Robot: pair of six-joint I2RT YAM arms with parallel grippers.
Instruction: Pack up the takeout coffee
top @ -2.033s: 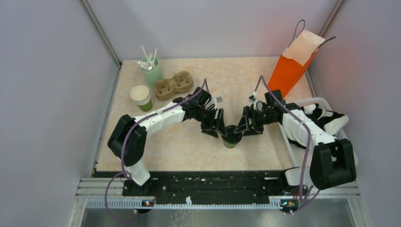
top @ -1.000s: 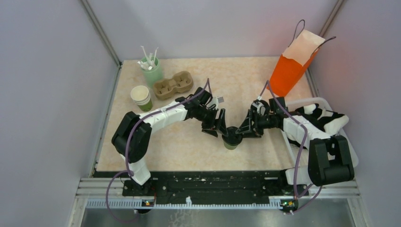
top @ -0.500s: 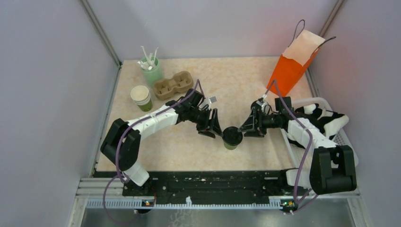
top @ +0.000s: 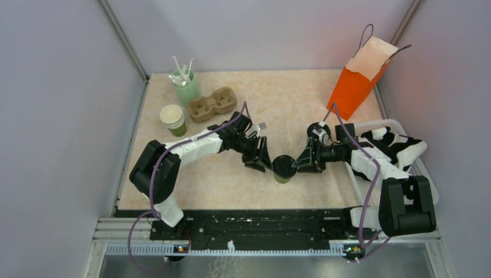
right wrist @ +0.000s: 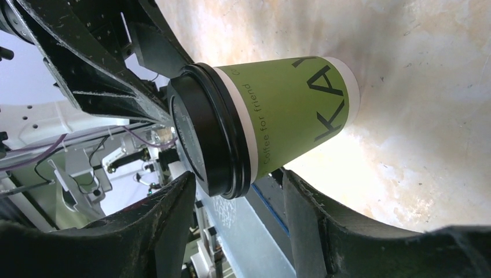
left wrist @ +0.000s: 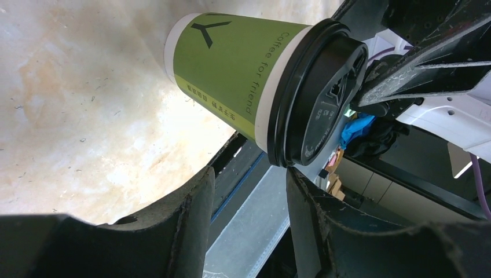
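The coffee cup [top: 284,168] stands upright on the table [top: 289,104], unmoved. The left end effector [top: 262,161] and right end effector [top: 299,163], fingers apart, are each still close to its lid and flank it.

You have both pincers close to the takeout coffee [top: 283,168]. Two seconds ago they crowded in over its top from either side. Now your left pincer [top: 262,160] is still close at the cup's left, and your right pincer [top: 300,164] is still close at its right, its wrist turned a little. The wrist views show the cup beyond both sets of parted fingers.
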